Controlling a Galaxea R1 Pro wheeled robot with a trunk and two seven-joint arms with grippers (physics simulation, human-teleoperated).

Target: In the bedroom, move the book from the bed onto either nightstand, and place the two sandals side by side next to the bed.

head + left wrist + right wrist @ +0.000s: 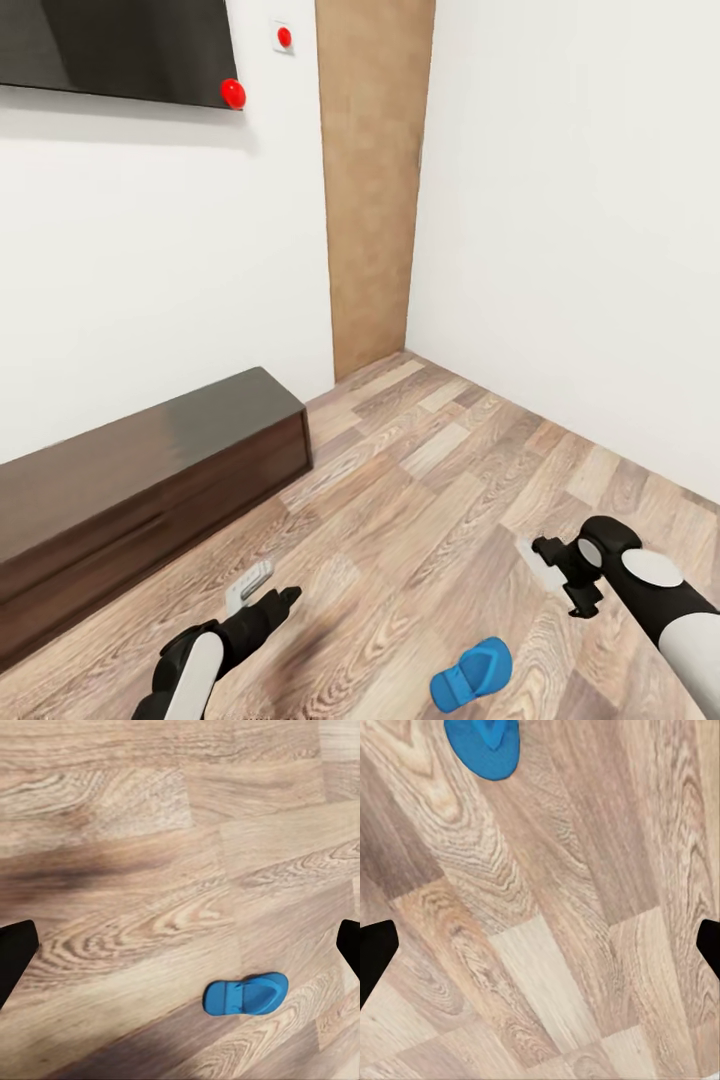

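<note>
Long low dark cabinet (140,480): far left, against white wall, under black wall screen (120,45). Left gripper (262,590): above plank floor (420,480), fingers spread wide, holding nothing. Blue sandal (472,674): on floor between both arms, untouched. Right gripper (540,556): fingers wide apart, nothing held

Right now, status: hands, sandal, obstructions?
Both hands, left and right, open and empty. One blue sandal on floor between them. Nothing blocking.
</note>
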